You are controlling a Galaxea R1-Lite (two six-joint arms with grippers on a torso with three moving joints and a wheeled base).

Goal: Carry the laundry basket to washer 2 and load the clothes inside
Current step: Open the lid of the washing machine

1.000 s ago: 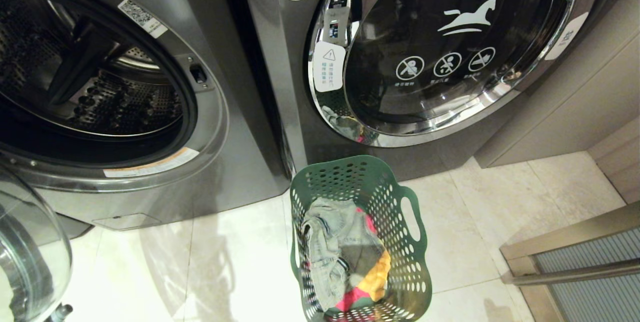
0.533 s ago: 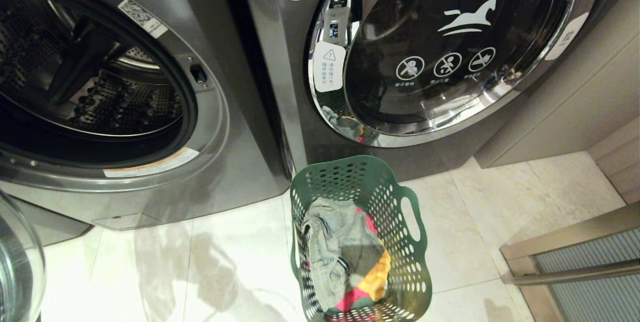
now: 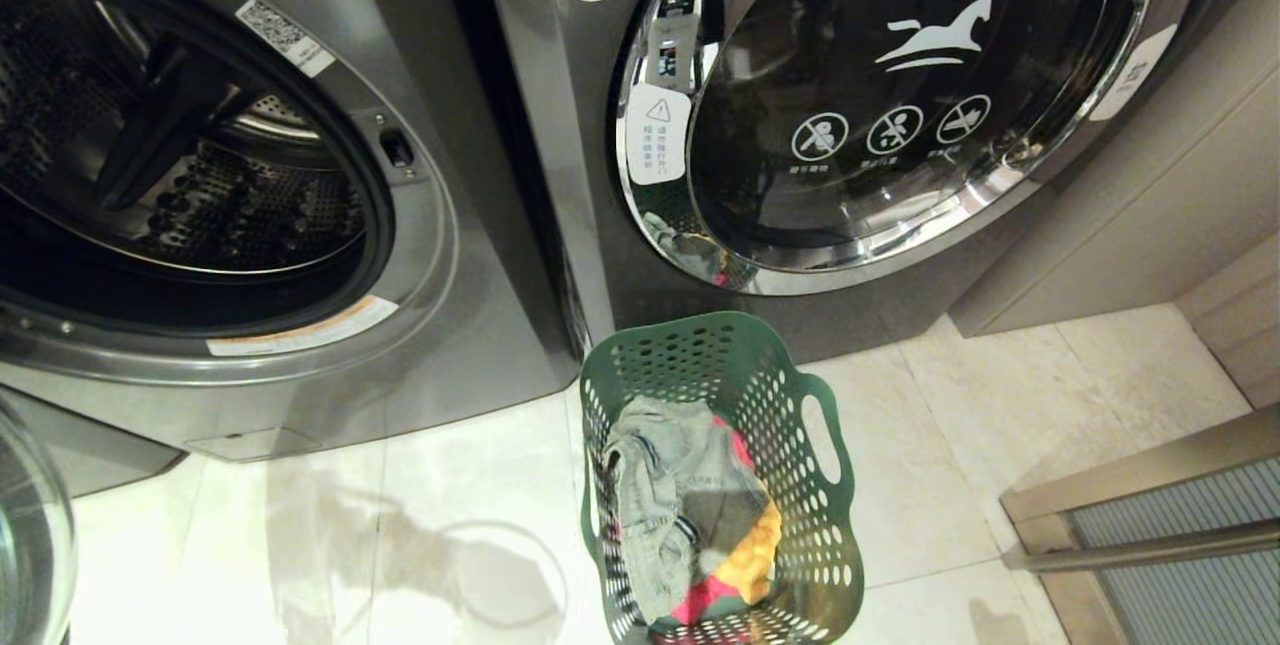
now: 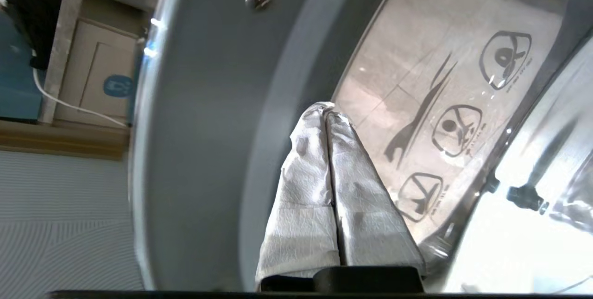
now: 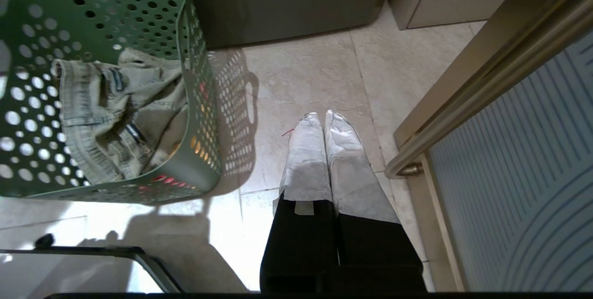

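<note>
- Left gripper [image 4: 326, 112]: fingers pressed together, holding nothing, up against the inner face of washer 2's swung-open glass door [image 4: 444, 104]; neither arm shows in the head view.
- Right gripper [image 5: 319, 116]: clenched and empty, parked over bare floor tile [image 5: 301, 72], pointing down.
- Laundry basket [image 3: 830, 525] sits on the floor between the two machines' fronts, below the closed washer labelled "1" [image 3: 900, 105]; clothes [image 3: 680, 505] all inside, denim on top.
- Washer 2 [image 3: 440, 255]: drum mouth [image 3: 180, 155] open, left of and above the basket.
- Key relation: basket lies just beside the right gripper, well apart from the left; its long axis runs toward the robot.
- Judgement: right arm is nearer for the pick, then carry leftward to the drum.
</note>
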